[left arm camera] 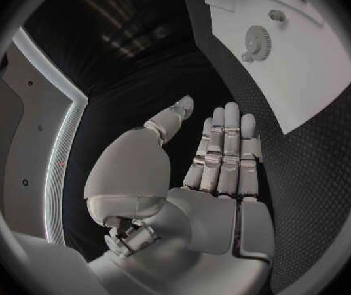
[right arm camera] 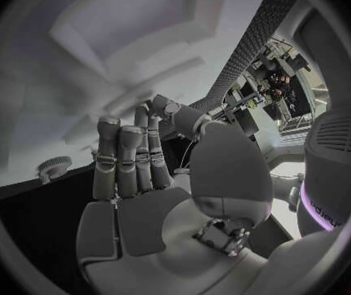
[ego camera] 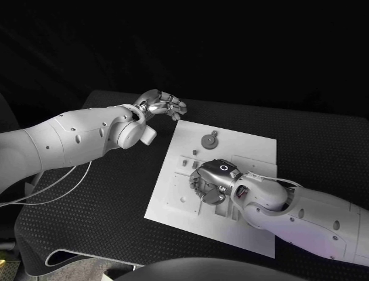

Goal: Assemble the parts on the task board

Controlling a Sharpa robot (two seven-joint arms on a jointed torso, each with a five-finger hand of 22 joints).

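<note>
White task board, middle hidden under right robot hand

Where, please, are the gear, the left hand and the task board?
gear (ego camera: 211, 140): head view, on its toothed disc.
left hand (ego camera: 161, 105): head view, middle of the hand.
task board (ego camera: 252, 146): head view, bare area near its far edge.

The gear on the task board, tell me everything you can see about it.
The gear is a small grey toothed wheel with a round hub at its centre, seemingly plastic. It lies flat near the far edge of the white task board, with a smaller round piece right beside it. Nothing touches it: the left hand hovers off the board's far corner, the right hand over the board's middle.
</note>
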